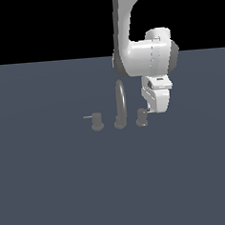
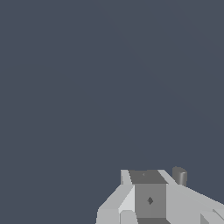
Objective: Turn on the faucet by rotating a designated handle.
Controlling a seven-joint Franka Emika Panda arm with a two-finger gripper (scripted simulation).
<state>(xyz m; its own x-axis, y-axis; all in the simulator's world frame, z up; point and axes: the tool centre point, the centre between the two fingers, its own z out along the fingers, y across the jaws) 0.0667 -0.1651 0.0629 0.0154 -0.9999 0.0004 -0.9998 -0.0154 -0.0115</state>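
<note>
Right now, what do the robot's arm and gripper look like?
The glossy white, rounded arm has a dark grey joint band near the wrist. The white, blocky gripper shows flat, angular faces; the wrist view shows pale grey facets around a darker grey panel. No cables or markings are visible.

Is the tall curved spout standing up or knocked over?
Upright: the spout rises straight from its base between the two knobs.

Spout (image 1: 120,102) stands between two knobs; tool (image 1: 155,106) beside handle (image 1: 141,117).
</note>
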